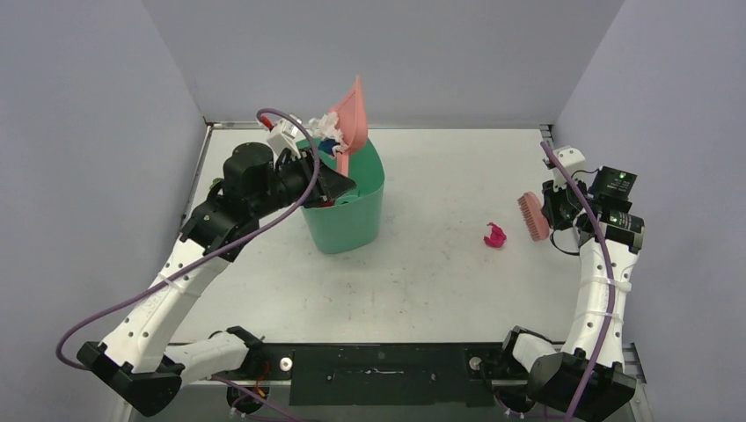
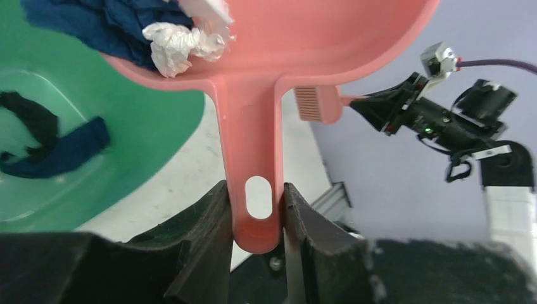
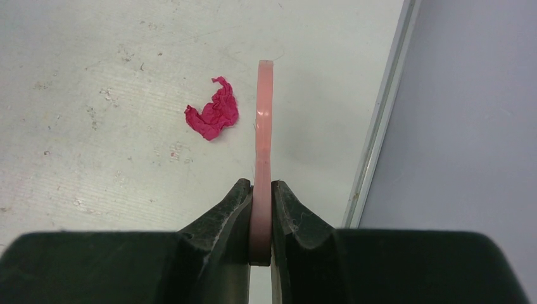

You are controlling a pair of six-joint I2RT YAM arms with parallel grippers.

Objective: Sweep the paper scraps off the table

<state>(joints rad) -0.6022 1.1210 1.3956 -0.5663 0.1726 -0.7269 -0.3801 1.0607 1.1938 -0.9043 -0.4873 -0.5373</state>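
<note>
Scrap count on the bare counter (image 1: 440, 290): one, a crumpled red scrap (image 1: 494, 236). It lies toward the right edge, about halfway between the far and near edges.

Right claw (image 3: 261, 196) is clamped on the flat handle of a pink brush (image 1: 531, 216). Brush head's long axis runs roughly near-to-far, bristles facing left at the red scrap, which is on the counter well below them. So the red scrap lies left of the right claw, toward the counter's middle. Right wrist view agrees: it is left of the edge-on handle, apart from it. Right arm is clearly nearer.

Left claw (image 2: 254, 202) is pinched on the handle of a pink dustpan (image 2: 316, 44), tipped up over a green bin (image 1: 345, 215) near the far left corner, well apart from the red scrap. White wad (image 2: 180, 44) and dark blue bits (image 2: 95, 25) sit at the dustpan's lip. A dark blue strip (image 2: 63, 149) and a black scrap (image 2: 31, 120) lie inside the bin.

Judgement: dumping step in hand, job mostly done. The last sweep calls for a leftward brush push, with the dustpan set down on the counter to meet it.
</note>
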